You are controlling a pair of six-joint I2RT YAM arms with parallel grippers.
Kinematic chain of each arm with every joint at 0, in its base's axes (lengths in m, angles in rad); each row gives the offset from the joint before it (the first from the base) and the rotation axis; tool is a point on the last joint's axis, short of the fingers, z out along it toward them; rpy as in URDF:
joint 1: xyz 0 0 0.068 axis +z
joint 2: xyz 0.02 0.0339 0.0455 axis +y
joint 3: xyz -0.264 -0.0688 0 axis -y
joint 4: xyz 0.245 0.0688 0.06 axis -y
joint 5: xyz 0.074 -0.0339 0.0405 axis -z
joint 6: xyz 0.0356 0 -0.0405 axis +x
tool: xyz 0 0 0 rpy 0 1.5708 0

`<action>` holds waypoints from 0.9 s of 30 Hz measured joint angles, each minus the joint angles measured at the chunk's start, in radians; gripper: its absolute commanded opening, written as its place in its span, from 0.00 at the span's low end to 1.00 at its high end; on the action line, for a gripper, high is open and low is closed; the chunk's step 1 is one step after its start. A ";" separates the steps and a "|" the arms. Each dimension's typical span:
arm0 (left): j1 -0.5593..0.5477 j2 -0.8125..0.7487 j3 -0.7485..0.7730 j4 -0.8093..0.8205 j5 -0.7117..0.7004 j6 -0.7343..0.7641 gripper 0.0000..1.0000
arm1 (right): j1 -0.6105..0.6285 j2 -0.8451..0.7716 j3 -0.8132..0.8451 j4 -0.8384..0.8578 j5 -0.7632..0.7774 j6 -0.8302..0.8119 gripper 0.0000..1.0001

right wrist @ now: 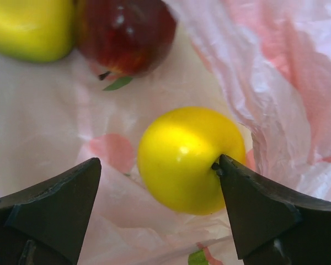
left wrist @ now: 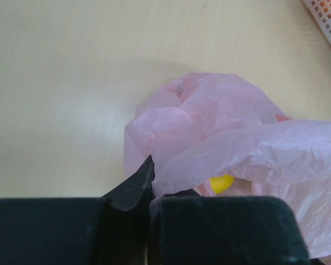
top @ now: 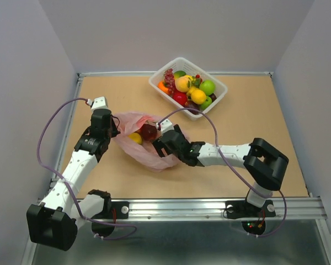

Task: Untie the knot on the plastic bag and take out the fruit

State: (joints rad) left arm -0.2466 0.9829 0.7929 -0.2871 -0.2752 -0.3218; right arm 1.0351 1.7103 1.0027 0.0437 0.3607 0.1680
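Observation:
The pink plastic bag point(top: 154, 157) lies open at table centre-left; no tied knot shows. My left gripper point(top: 116, 131) is shut on the bag's left edge; in the left wrist view point(left wrist: 151, 178) pink film point(left wrist: 209, 127) is pinched between its closed jaws. My right gripper point(top: 159, 145) reaches into the bag's mouth. In the right wrist view it point(right wrist: 157, 165) is open around a yellow round fruit point(right wrist: 182, 157), its right fingertip point(right wrist: 231, 176) touching the fruit, the left one apart. A dark red apple point(right wrist: 127, 33) and another yellow fruit point(right wrist: 30, 27) lie beyond, also in the top view point(top: 149, 131), point(top: 135, 138).
A white slotted basket point(top: 218, 96) with green apples, grapes and other fruit stands at the back centre; its corner shows in the left wrist view point(left wrist: 328, 19). Grey walls close in the table's left, back and right sides.

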 measured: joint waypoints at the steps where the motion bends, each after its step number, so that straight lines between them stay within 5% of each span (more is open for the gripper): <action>1: 0.000 0.001 0.000 0.001 0.002 0.000 0.12 | -0.002 0.000 -0.013 0.019 0.016 0.008 0.92; 8: 0.000 0.003 -0.001 0.004 0.011 0.001 0.12 | 0.001 0.042 -0.069 0.042 0.051 0.080 1.00; 16: 0.000 0.011 -0.002 0.006 0.020 0.003 0.12 | 0.002 0.050 -0.097 0.048 0.049 0.120 0.89; 27: 0.000 0.011 -0.002 0.007 0.026 0.004 0.12 | 0.002 0.048 -0.097 0.091 0.094 0.175 1.00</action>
State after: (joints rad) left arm -0.2470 0.9943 0.7910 -0.2802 -0.2493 -0.3180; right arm 1.0370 1.7584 0.9058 0.1349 0.4545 0.3431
